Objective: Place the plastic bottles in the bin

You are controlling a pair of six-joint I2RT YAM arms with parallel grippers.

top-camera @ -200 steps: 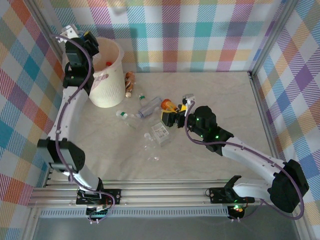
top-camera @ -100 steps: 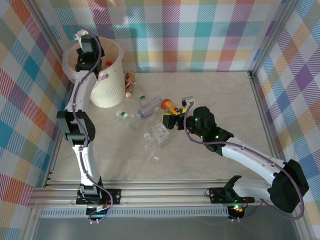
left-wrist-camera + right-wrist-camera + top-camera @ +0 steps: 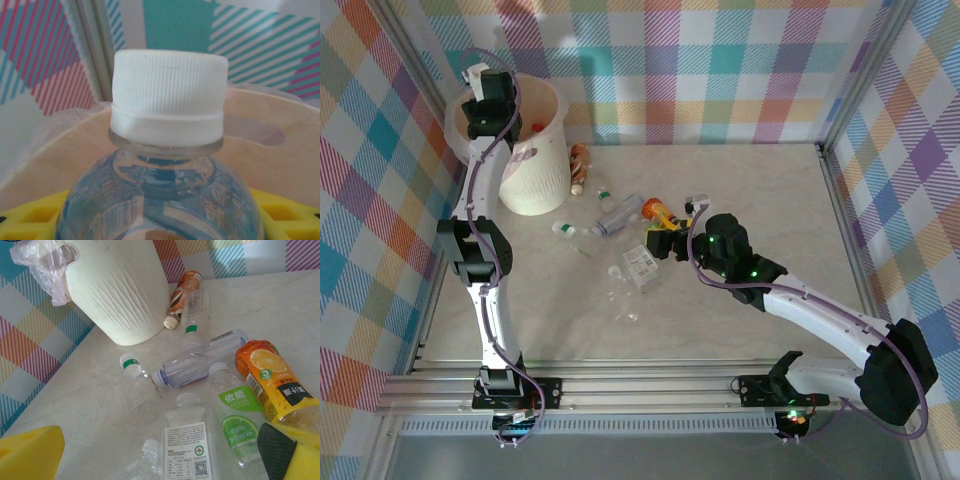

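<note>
Moved: left arm (image 3: 480, 200) swung upright, left hand (image 3: 492, 98) now at bin (image 3: 538, 178) rim.
Left hand: clamped on white-capped bottle (image 3: 167, 200).
Right hand (image 3: 672, 225): apart, over loose bottles (image 3: 195, 362) on table (image 3: 760, 200).

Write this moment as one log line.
left gripper: holds white-capped bottle at bin | right gripper: open over loose bottles
</note>
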